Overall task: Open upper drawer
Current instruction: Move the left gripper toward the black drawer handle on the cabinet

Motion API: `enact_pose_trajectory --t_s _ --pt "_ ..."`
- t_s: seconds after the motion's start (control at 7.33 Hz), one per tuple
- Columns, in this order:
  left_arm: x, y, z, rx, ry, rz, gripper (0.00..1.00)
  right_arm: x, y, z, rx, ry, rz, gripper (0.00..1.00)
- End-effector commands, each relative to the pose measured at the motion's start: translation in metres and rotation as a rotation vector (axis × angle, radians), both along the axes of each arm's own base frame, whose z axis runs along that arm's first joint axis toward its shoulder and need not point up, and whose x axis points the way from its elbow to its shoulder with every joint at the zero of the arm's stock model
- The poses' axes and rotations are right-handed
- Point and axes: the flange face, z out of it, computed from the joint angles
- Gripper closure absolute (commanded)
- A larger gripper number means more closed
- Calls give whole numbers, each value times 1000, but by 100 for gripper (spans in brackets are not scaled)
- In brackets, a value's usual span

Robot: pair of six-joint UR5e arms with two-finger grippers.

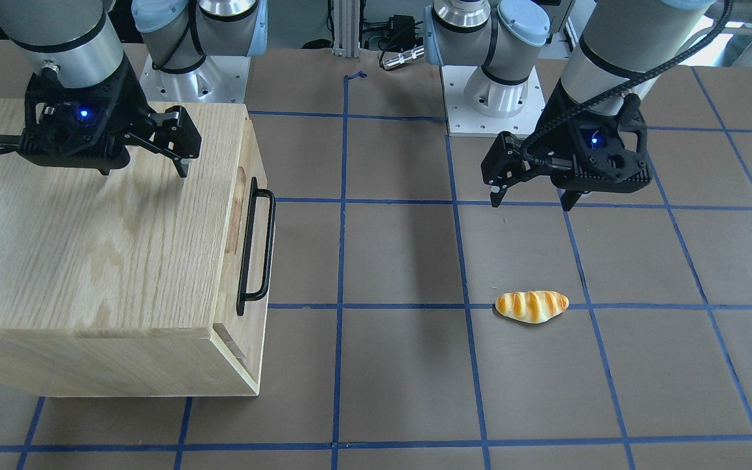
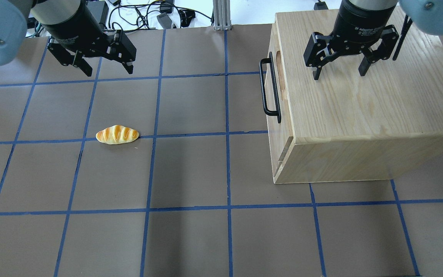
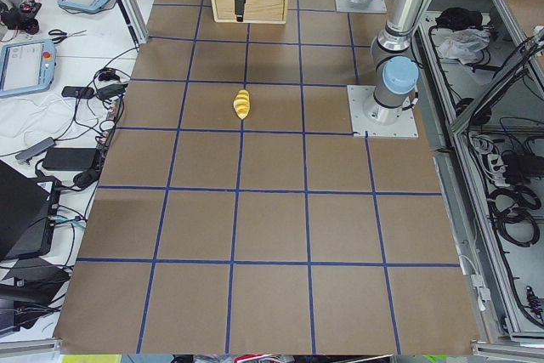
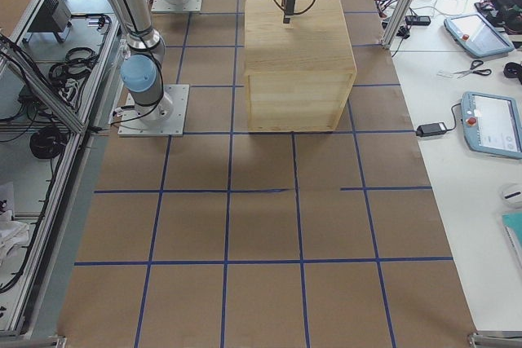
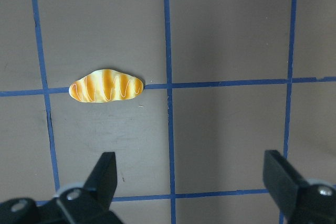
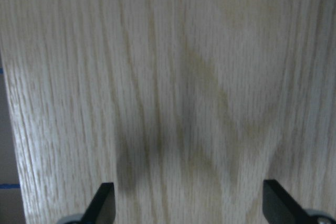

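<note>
Upper drawer (image 1: 252,248) sits shut at top of cabinet (image 2: 360,115) front, prob light, stiff, easy-sliding, so grab black bar handle (image 1: 269,241) mid-span; right gripper (image 2: 338,75) over cabinet top and left gripper (image 2: 109,72) both gape wide, empty.

Both arms were smooth silver-grey tubes, the left arm (image 1: 617,39) and the right arm (image 1: 56,32) each ringed by a thin black band. Their joint caps (image 1: 523,23) were pale blue and rounded, and one showed a single screw (image 2: 0,41) at its centre. Each arm stood on a square white base plate (image 1: 461,111) dotted with small holes. The left claw (image 1: 532,202) and the right claw (image 2: 338,75) were matt black, with angular linkages and tapering fingers. A small blue light (image 1: 595,138) glowed on the wrist housing. A ribbed black cable (image 1: 663,65) ran from there toward one o'clock. White lettering (image 2: 362,30) circled the right claw's black collar.
</note>
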Motion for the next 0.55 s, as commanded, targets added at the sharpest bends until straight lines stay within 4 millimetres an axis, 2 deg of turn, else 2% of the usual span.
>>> enact_pose_trajectory --t_s 0.0,0.27,0.41 --pt "-15 -10 -2 0 16 33 0 0 0 0 0 0 -1 0" --pt "-68 -29 -26 -16 101 92 0 0 0 0 0 0 1 0" --pt "-101 -29 -34 -17 149 87 0 0 0 -1 2 0 1 0"
